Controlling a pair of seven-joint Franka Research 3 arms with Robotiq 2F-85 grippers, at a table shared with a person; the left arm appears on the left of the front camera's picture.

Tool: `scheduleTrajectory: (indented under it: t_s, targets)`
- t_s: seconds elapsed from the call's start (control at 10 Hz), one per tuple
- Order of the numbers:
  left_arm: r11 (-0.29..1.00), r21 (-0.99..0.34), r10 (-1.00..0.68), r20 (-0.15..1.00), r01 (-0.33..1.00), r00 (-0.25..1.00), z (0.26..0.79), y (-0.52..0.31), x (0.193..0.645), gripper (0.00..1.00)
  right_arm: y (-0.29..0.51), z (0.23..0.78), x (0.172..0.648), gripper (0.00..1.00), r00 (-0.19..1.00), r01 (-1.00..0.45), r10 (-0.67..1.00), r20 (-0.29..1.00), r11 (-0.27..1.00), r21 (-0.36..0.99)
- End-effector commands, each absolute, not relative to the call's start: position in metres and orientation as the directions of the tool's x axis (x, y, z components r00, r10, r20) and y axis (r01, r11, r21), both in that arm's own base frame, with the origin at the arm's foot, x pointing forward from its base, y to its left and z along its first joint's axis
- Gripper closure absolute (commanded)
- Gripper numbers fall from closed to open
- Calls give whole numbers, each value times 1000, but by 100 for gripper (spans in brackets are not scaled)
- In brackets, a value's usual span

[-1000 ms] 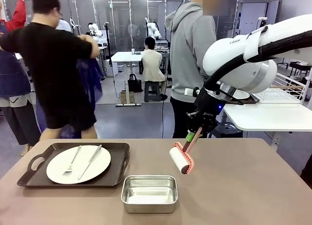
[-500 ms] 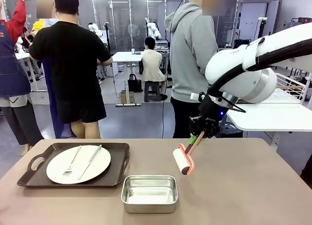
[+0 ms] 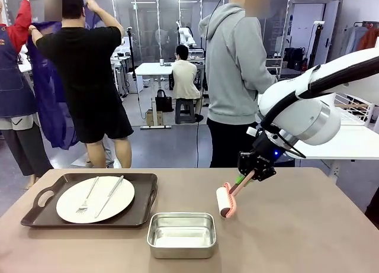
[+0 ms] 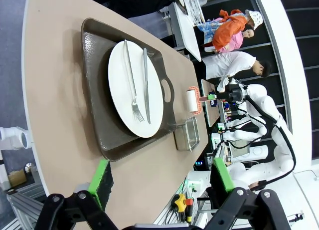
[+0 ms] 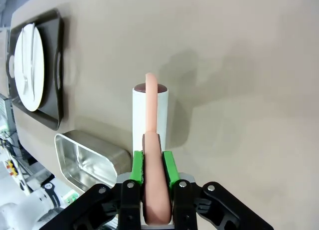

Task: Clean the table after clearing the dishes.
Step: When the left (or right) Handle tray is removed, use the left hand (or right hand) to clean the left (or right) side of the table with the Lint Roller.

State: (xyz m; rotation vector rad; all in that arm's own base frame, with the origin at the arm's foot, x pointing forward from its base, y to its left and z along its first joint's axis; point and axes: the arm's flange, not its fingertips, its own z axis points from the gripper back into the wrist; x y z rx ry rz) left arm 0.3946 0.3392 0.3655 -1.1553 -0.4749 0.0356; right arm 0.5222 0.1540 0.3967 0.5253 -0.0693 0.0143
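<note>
My right gripper is shut on the pink handle of a lint roller. Its white roll hangs low over the brown table, right of centre; contact with the top is not clear. A white plate with a fork and a knife lies on a dark handled tray at the front left. My left gripper stands open above the table's end, holding nothing.
A small steel pan sits at the front middle, between tray and roller. A person in a grey hoodie stands at the far edge. A white-topped table stands at the right. The far right part of the tabletop is bare.
My right arm has moved right and down, bringing the roller lower and closer to the tabletop. The tray, plate and pan have not moved.
</note>
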Motion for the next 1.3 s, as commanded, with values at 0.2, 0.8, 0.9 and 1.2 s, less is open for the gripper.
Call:
scheduleTrajectory:
  t_s: [0.2, 0.8, 0.9, 1.2]
  targets:
    - [421, -882, 261, 340, 210, 903, 366, 341, 392, 0, 126, 375, 526, 79, 997, 29, -62, 52, 869, 493]
    - [421, -882, 261, 340, 210, 903, 366, 341, 392, 0, 53, 352, 519, 79, 991, 14, -66, 120, 922, 386]
    - [421, -882, 261, 340, 210, 903, 366, 341, 392, 0, 44, 353, 518, 79, 989, 30, -77, 129, 943, 330]
    - [421, -882, 261, 340, 210, 903, 366, 341, 392, 0, 20, 359, 513, 79, 987, 60, -83, 135, 985, 164]
